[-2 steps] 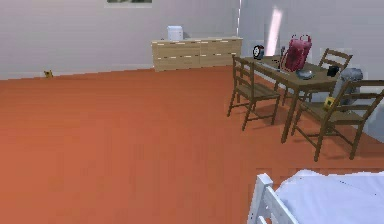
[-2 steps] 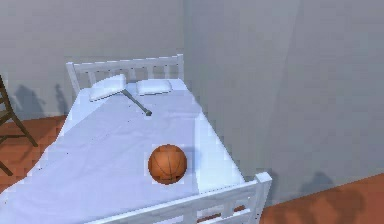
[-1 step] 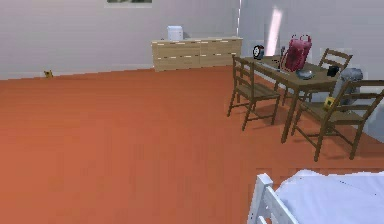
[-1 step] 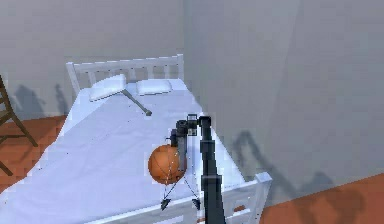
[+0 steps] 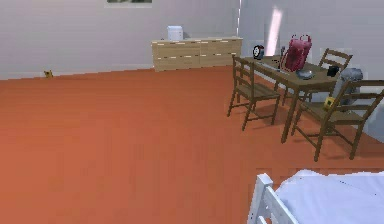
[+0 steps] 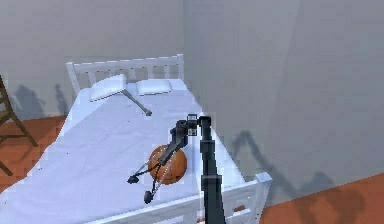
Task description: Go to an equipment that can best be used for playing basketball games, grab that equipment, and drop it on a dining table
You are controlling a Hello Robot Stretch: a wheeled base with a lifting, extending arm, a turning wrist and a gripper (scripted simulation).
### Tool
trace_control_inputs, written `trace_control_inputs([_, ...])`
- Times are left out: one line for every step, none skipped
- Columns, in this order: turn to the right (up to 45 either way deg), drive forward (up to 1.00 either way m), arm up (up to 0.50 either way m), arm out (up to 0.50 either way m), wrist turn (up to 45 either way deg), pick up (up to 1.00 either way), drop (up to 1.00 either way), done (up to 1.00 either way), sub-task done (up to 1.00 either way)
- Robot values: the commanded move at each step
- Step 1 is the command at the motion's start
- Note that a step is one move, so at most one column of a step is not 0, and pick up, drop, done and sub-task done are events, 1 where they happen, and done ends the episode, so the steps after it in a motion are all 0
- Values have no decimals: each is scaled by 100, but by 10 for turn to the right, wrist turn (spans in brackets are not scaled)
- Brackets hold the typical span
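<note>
basketball (image 6: pixel 168 168) round, no long axis; at fingers (image 6: pixel 140 176), bed (image 6: pixel 95 150) behind

Broad orange-red floor (image 5: pixel 110 140) lies open across the forward view's left and middle. Brown wooden dining surface (image 5: pixel 305 80) at right, hemmed by slatted wooden chairs (image 5: pixel 252 90), its top crowded by a red backpack (image 5: pixel 298 52) and small dark items. White-sheeted bed (image 6: pixel 90 150): grey wall (image 6: pixel 300 80) near one side, white footboard rail (image 6: pixel 250 195) across near end.

A room in a home, part bedroom, part dining room. A white bed (image 6: pixel 90 150) with pillows (image 6: pixel 108 87) stands here. A wooden table (image 5: pixel 283 72) ringed by chairs (image 5: pixel 252 90) stands there, with a dresser (image 5: pixel 197 52) along the wall.
</note>
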Motion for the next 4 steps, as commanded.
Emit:
trace_control_inputs([0,0,0,0,450,0,0,0,0])
trace_control_inputs([0,0,0,0,450,0,0,0,0])
trace_control_inputs([0,0,0,0,120,0,0,0,0])
trace_control_inputs([0,0,-30,0,0,0,0,0,0])
